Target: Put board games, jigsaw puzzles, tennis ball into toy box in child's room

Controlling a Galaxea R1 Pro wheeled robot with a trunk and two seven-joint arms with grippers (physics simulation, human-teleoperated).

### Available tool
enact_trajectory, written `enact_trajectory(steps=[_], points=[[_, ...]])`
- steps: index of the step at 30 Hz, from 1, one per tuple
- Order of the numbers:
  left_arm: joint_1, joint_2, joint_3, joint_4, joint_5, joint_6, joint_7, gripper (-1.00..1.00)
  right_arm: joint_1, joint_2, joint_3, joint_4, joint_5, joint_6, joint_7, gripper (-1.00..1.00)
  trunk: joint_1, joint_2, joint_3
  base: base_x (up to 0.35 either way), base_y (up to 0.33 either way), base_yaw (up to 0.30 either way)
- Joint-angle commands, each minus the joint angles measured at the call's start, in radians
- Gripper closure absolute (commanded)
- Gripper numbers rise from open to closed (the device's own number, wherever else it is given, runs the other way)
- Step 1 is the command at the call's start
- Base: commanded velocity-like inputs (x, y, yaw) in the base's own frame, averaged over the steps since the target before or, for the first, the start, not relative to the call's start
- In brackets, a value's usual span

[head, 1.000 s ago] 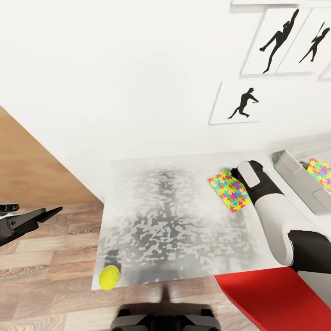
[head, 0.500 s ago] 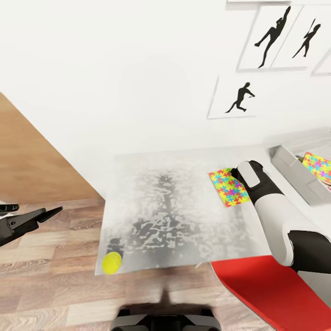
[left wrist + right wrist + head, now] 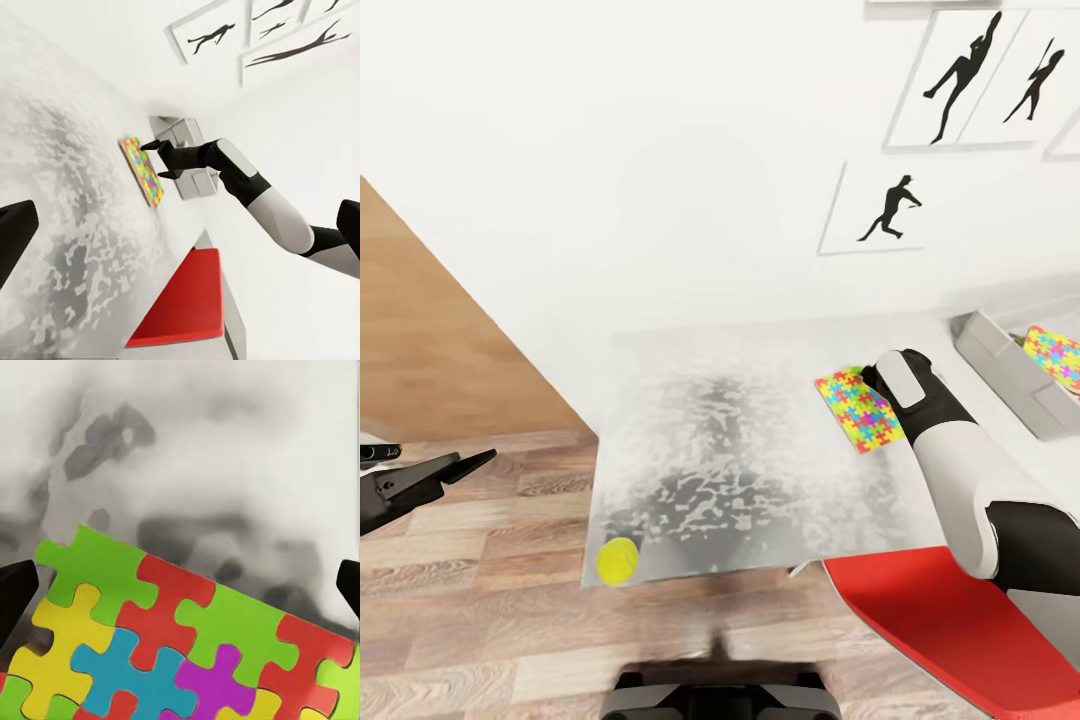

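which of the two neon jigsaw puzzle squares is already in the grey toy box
The neon jigsaw puzzle at far right, inside the grey toy box; the other jigsaw puzzle lies on the table beside the right gripper.

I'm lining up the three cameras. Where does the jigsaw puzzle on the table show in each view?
Head view: puzzle at the table's far right, right hand at its edge.
Left wrist view: puzzle seen edge-on on the table, the right hand beside it.
Right wrist view: puzzle close up, below.
Shared landmark: the mottled grey table top.
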State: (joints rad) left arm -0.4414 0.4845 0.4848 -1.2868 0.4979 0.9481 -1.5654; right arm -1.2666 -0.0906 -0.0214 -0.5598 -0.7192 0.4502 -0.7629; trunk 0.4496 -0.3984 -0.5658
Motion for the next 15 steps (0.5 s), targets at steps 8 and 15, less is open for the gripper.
enact_trajectory(steps=[8,15], points=[[0.0,0.0,0.0,0.0,-0.001,0.011,-0.005,-1.0,-0.001,0.0,0.0,-0.002,-0.005,0.006,-0.005,-1.0,0.0,-0.002,-0.001,-0.116,0.003,0.0],[0.0,0.0,0.0,0.0,-0.001,0.011,-0.005,-1.0,-0.001,0.001,0.003,-0.003,-0.005,0.005,-0.005,-1.0,0.0,-0.002,-0.001,-0.15,0.001,0.0]])
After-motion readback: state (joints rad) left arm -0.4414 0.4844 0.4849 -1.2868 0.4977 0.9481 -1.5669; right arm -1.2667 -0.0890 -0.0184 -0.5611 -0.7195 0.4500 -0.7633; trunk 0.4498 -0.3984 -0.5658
